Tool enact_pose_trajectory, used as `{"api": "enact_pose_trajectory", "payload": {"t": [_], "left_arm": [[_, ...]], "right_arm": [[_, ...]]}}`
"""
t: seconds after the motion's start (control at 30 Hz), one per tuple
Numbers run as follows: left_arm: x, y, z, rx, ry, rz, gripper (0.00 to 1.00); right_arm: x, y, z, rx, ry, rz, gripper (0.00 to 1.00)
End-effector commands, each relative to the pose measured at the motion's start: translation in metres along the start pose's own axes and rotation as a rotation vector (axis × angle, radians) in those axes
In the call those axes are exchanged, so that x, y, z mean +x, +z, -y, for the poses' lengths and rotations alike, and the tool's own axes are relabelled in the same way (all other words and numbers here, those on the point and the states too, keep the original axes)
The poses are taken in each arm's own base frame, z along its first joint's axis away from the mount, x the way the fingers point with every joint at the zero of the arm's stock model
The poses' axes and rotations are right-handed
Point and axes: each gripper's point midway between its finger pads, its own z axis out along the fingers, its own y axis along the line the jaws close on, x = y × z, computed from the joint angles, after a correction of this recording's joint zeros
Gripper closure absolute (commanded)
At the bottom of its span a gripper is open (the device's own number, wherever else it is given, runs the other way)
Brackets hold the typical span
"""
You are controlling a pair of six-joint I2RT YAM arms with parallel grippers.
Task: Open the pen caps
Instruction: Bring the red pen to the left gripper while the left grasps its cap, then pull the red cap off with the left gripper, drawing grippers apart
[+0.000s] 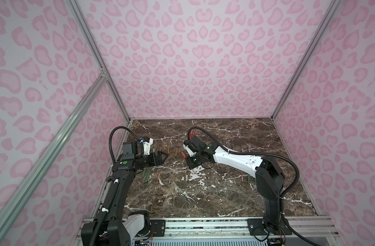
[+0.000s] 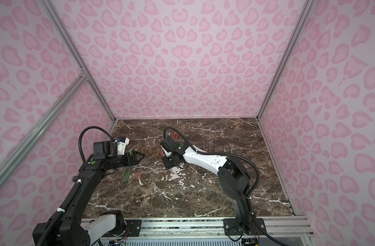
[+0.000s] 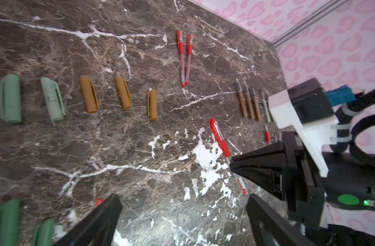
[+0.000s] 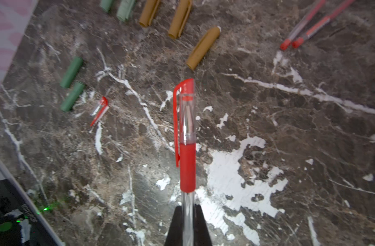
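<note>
The right gripper was clamped on the clear barrel of a red-capped pen, its black fingers closed tightly on either side of the tube; the pen's clear and red cap with its red clip was still seated on the end, held up off the dark brown marble tabletop. The left gripper stood with its jaws spread wide and nothing between them, hovering over the table near the left wall. No container appeared anywhere; everything lay loose on the marble. Along one row lay two pale grey-green plastic caps and three tan-brown plastic caps, spaced apart. Nearer the left arm lay two dark green caps, side by side, and beside them a small loose clear and red cap. Two capped red-grip pens lay side by side, touching, farther back on the table. Well to the right in both top views, a row of thin brown and grey pen barrels with pointed tips lay parallel and close together.
</note>
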Motion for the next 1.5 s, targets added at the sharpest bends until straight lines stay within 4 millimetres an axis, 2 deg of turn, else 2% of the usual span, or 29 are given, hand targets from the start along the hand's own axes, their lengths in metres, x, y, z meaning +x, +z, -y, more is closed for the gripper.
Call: {"api": "enact_pose_trajectory", "payload": {"t": [0.0, 0.23, 0.43, 0.57, 0.8, 0.87, 1.03, 1.2, 1.37, 1.47], "left_arm": [[-0.007, 0.001, 0.022, 0.138, -0.027, 0.034, 0.07], [-0.002, 0.008, 0.030, 0.241, -0.132, 0.037, 0.21], [-0.002, 0.014, 0.024, 0.218, -0.153, 0.034, 0.36], [-0.003, 0.017, 0.021, 0.205, -0.166, 0.028, 0.44], [-0.004, 0.019, 0.018, 0.191, -0.181, 0.024, 0.62], [-0.006, 0.018, 0.018, 0.187, -0.179, 0.027, 0.73], [-0.006, 0.019, 0.015, 0.173, -0.179, 0.025, 0.95], [-0.006, 0.018, 0.018, 0.187, -0.169, 0.030, 0.96], [-0.006, 0.017, 0.019, 0.188, -0.169, 0.033, 0.96], [-0.006, 0.017, 0.020, 0.199, -0.175, 0.027, 0.96]], "right_arm": [[-0.017, -0.010, -0.027, -0.067, 0.031, 0.095, 1.00], [-0.023, -0.015, -0.070, -0.179, 0.009, 0.131, 1.00], [-0.022, -0.013, -0.092, -0.228, -0.009, 0.122, 1.00], [-0.025, -0.010, -0.100, -0.244, -0.022, 0.115, 1.00], [-0.025, -0.008, -0.109, -0.267, -0.035, 0.107, 1.00], [-0.024, -0.008, -0.110, -0.264, -0.037, 0.108, 1.00], [-0.021, -0.005, -0.109, -0.264, -0.039, 0.099, 1.00], [-0.022, -0.007, -0.110, -0.270, -0.042, 0.116, 1.00], [-0.022, -0.004, -0.108, -0.260, -0.052, 0.115, 0.82], [-0.023, 0.002, -0.111, -0.271, -0.062, 0.104, 0.78]]}}
